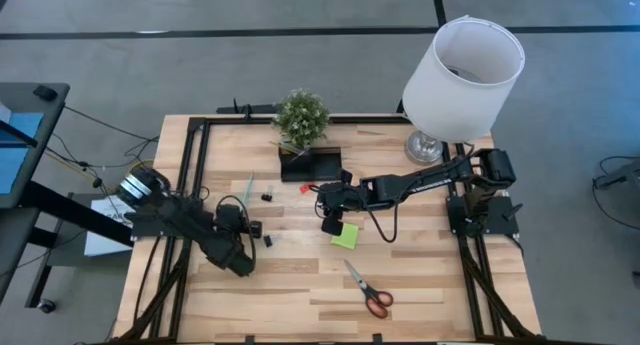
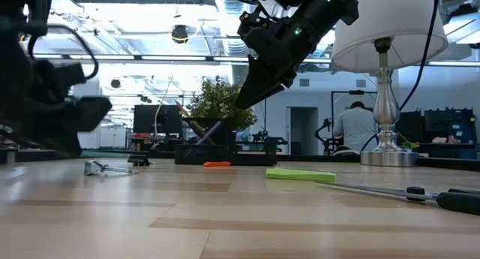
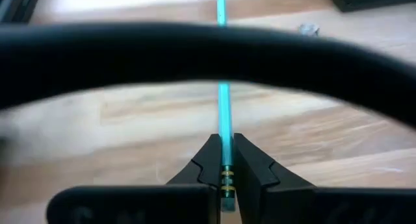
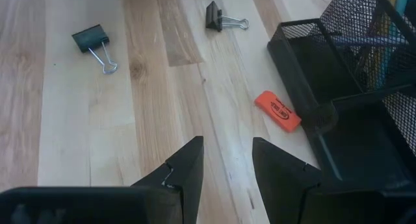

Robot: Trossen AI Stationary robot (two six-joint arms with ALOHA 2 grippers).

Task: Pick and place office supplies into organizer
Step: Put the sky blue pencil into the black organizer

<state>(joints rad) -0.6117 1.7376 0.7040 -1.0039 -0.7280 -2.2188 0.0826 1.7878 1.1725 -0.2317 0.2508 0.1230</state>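
Observation:
My left gripper (image 3: 224,143) is shut on a thin teal pencil (image 3: 223,100) over the table's left part; in the high view the pencil (image 1: 249,183) reaches from the gripper (image 1: 243,217) toward the far edge. My right gripper (image 4: 227,152) hovers open with nothing between its fingers, above bare wood near a red eraser (image 4: 278,110) and beside the black mesh organizer (image 4: 338,126). Lime-green sticky notes (image 1: 345,235) lie flat by the right gripper (image 1: 330,225). Red-handled scissors (image 1: 368,290) lie flat nearer the front. My left gripper pinches the teal pencil between its two fingertips at the end with the gold metal bands (image 3: 227,175). The pencil runs straight out ahead in line with the fingers, which slant downward toward the far side. Whether its far end touches the table cannot be told.
Black binder clips (image 4: 91,39) (image 4: 218,16) lie on the wood between the two arms. A potted plant (image 1: 301,117) stands behind the organizer (image 1: 310,165), and a white lamp (image 1: 460,75) at the far right. A black cable loop (image 3: 195,49) crosses the left wrist view.

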